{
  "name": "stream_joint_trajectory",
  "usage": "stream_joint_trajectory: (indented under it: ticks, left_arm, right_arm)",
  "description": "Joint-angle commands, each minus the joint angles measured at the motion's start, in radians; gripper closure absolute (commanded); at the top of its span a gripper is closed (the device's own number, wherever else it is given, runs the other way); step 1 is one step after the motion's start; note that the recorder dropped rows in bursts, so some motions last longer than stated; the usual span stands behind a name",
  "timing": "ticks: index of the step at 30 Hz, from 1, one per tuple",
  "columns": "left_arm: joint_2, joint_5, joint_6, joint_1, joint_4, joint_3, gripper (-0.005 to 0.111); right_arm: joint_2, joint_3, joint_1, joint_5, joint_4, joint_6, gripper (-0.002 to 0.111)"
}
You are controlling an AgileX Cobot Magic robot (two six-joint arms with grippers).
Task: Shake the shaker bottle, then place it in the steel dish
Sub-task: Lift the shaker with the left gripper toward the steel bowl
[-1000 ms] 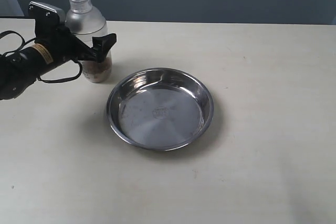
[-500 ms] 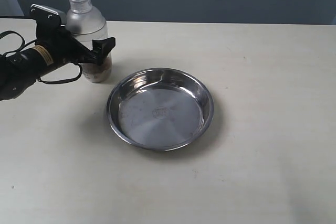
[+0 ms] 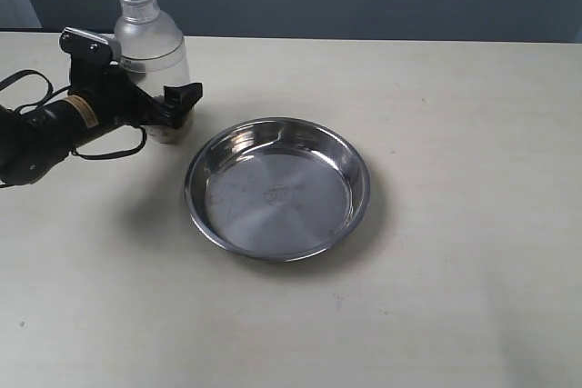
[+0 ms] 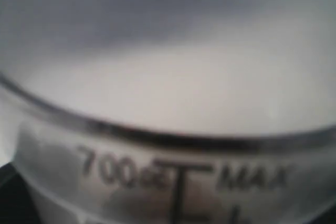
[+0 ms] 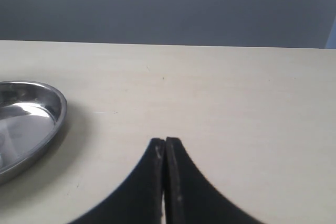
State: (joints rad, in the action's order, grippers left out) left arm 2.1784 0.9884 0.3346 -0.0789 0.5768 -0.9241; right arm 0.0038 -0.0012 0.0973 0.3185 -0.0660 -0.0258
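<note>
Shaker bottle [image 3: 150,47] upright on bench [image 3: 455,297]; left hand [image 3: 171,104] astride its lower body, clamped or not, cannot tell; steel dish [image 3: 277,190] near, past fingertips [image 3: 188,94].

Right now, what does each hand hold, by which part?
Left hand straddles the shaker bottle at its lower body; grip cannot be told. Right hand holds nothing.

**Measuring print on the bottle, little else legible**

In the left wrist view the shaker bottle [image 4: 178,177] carries dark print below its seam: "700", then two blurred letters, a T-shaped tick and "MAX". The steel dish [image 3: 236,197] has a small stamp at the centre of its floor, too faint to read. A yellow sticker [image 3: 84,109] on the left arm is illegible.
</note>
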Motion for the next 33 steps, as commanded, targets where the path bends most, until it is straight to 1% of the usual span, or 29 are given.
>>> stream_joint_trajectory:
  ticks: [1, 5, 11, 21, 22, 23, 24, 25, 26, 27, 28, 29, 33]
  left_arm:
    - [0.012, 0.061, 0.005, 0.001, -0.024, -0.003, 0.002]
    - [0.012, 0.096, 0.005, 0.001, -0.024, -0.003, 0.002]
    - [0.012, 0.081, 0.005, 0.001, -0.088, -0.003, 0.002]
    - [0.014, 0.087, 0.005, 0.001, -0.097, -0.005, 0.002]
    - [0.014, 0.087, 0.005, 0.001, -0.097, -0.005, 0.005]
    - [0.014, 0.087, 0.005, 0.001, -0.097, -0.005, 0.010]
    - [0.014, 0.085, 0.003, 0.001, -0.097, -0.005, 0.028]
    - [0.014, 0.083, 0.002, 0.001, -0.097, -0.005, 0.043]
    - [0.014, 0.066, 0.002, 0.001, -0.072, -0.005, 0.076]
    - [0.014, 0.055, 0.002, 0.001, -0.044, -0.005, 0.095]
    - [0.014, 0.043, 0.006, 0.001, -0.022, -0.005, 0.105]
    - [0.014, 0.036, 0.031, 0.001, -0.025, -0.005, 0.106]
    - [-0.020, -0.004, 0.101, 0.001, -0.013, -0.005, 0.106]
  right_arm:
    - [-0.004, 0.001, 0.004, -0.014, 0.001, 0.000, 0.109]
    - [-0.004, 0.001, 0.004, -0.014, 0.001, 0.000, 0.109]
    - [-0.004, 0.001, 0.004, -0.014, 0.001, 0.000, 0.109]
    - [-0.004, 0.001, 0.004, -0.014, 0.001, 0.000, 0.109]
    - [-0.004, 0.001, 0.004, -0.014, 0.001, 0.000, 0.109]
    - [-0.004, 0.001, 0.004, -0.014, 0.001, 0.000, 0.109]
    - [-0.004, 0.001, 0.004, -0.014, 0.001, 0.000, 0.109]
    - [-0.004, 0.001, 0.004, -0.014, 0.001, 0.000, 0.109]
    - [-0.004, 0.001, 0.004, -0.014, 0.001, 0.000, 0.109]
    - [-0.004, 0.001, 0.004, -0.014, 0.001, 0.000, 0.109]
    - [-0.004, 0.001, 0.004, -0.014, 0.001, 0.000, 0.109]
    - [-0.004, 0.001, 0.004, -0.014, 0.001, 0.000, 0.109]
    - [-0.004, 0.001, 0.004, -0.014, 0.001, 0.000, 0.109]
